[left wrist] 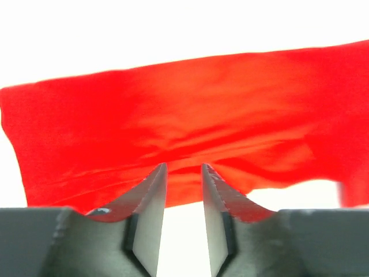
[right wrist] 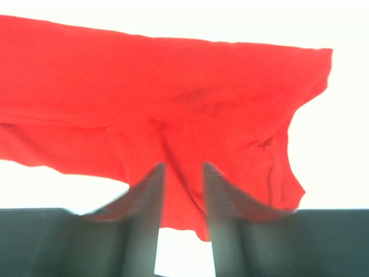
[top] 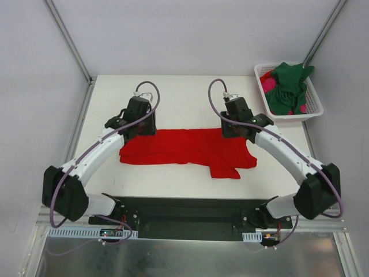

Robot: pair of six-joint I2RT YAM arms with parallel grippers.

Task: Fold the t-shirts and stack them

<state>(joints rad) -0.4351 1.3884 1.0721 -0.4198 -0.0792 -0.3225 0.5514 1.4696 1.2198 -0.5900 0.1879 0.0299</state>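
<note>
The bright red t-shirt (top: 184, 148) lies spread across the middle of the table, folded into a wide band, with one sleeve hanging toward the near edge. My left gripper (top: 143, 130) is over its far left edge. In the left wrist view the gripper (left wrist: 183, 168) is open, with its tips at the hem of the red cloth (left wrist: 190, 115). My right gripper (top: 233, 130) is over the shirt's far right edge. In the right wrist view it (right wrist: 183, 168) is open and blurred, with red cloth (right wrist: 173, 98) between the jaws. The dark green shirt (top: 288, 86) and the magenta-pink shirt (top: 267, 85) lie crumpled in the basket.
The white slotted basket (top: 291, 117) stands at the far right corner of the table. Metal frame posts rise at the far left and far right. White walls close in on the table's sides. The black base plate of the arms runs along the near edge.
</note>
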